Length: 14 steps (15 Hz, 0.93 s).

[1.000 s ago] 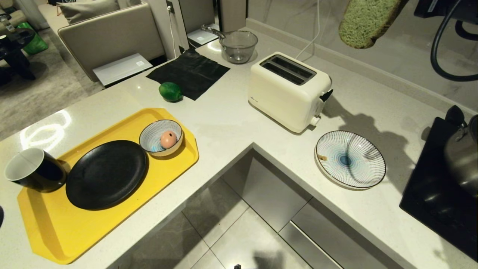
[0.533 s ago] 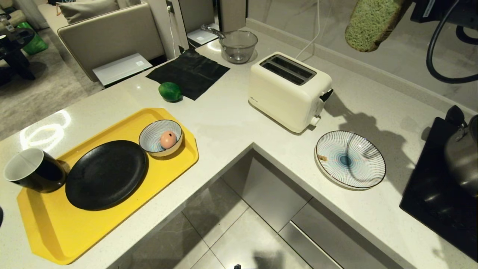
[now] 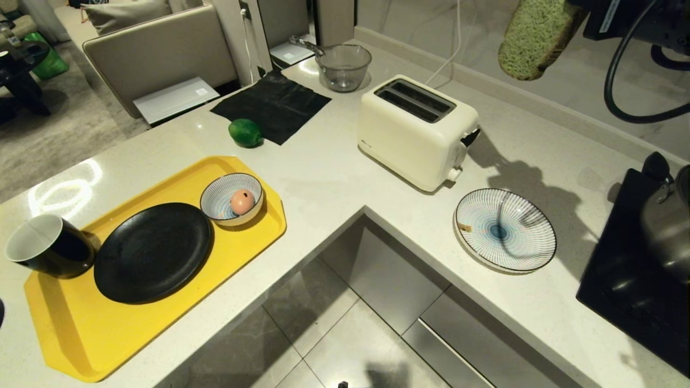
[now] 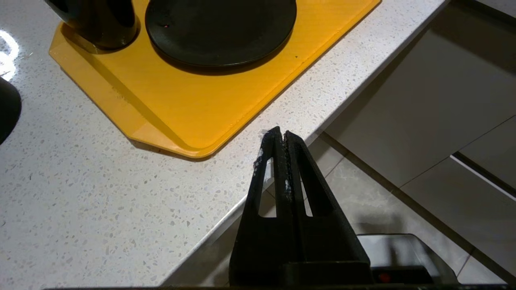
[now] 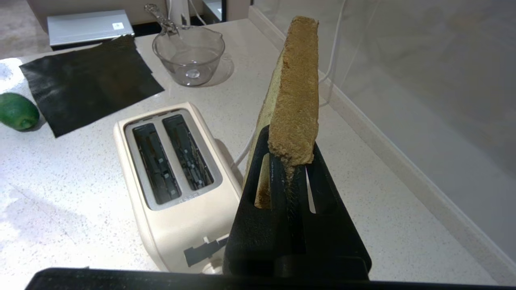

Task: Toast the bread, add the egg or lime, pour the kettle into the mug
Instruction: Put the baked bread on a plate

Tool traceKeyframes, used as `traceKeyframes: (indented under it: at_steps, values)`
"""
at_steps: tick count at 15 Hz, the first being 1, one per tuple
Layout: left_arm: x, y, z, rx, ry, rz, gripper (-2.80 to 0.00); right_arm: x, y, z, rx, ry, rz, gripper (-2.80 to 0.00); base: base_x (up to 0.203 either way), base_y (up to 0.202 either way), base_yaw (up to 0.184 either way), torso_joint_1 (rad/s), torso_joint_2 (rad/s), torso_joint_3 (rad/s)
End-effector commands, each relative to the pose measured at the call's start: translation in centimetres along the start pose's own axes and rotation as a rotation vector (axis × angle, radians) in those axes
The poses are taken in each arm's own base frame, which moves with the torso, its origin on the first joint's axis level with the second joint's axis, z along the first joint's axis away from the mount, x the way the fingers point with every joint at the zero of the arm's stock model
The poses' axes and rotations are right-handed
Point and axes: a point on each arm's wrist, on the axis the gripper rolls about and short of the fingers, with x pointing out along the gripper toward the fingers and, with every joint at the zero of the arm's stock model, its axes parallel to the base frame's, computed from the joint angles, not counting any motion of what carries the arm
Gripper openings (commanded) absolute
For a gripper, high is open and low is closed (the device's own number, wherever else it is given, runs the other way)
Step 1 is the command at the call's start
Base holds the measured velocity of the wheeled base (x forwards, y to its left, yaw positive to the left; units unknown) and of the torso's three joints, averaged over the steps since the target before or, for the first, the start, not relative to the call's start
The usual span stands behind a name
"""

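- Green bread (image 5: 293, 96) hangs pinched by one corner in your right gripper (image 5: 291, 169), high in the air, beyond the toaster (image 3: 418, 129) and off to its right, not yet over the slots. The jaws clamp only a small bite of crust, so a quick swing could tear the crumb or let the slice pivot.
- Both slots (image 5: 173, 159) look narrow against the thick slice. If you lower it tilted or off-line, an edge will likely catch on the rim and the bread will buckle or drop onto the counter (image 3: 323, 178).
- Pushing down against a jam could shove the light toaster sideways toward the striped plate (image 3: 505, 230) near it.
- Your cable (image 3: 620, 81) loops just beside the bread; watch that it does not snag during the descent.
- Later steps carry risks too: the lime (image 3: 246, 132) is round and may roll off the counter's edge, and the kettle (image 3: 668, 226) sits far across from the mug (image 3: 48, 246).
- Your left gripper (image 4: 281, 139) is parked with fingers pressed together, empty, at the counter's edge near the yellow tray (image 4: 189, 104).
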Motion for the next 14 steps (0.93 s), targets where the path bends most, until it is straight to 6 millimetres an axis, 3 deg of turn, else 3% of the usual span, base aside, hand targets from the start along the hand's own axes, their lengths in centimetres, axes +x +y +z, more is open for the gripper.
traceKeyframes:
  at_steps: [1, 4, 14]
  values:
    - [0.0, 0.0, -0.01, 0.0, 0.0, 0.001, -2.8, 0.1, 0.02, -0.05, -0.001, -0.002, 0.003, -2.8, 0.0, 0.0, 0.0, 0.0, 0.0, 0.0]
    - [0.0, 0.0, -0.01, 0.0, 0.0, 0.001, -2.8, 0.07, 0.0, 0.12, -0.003, -0.009, 0.006, -2.8, 0.002, -0.007, 0.068, -0.002, 0.0, -0.001]
    - [0.0, 0.0, -0.01, 0.0, 0.0, 0.001, -2.8, -0.04, 0.02, 0.29, -0.01, -0.015, 0.008, -2.8, 0.0, -0.008, 0.172, 0.003, 0.0, 0.003]
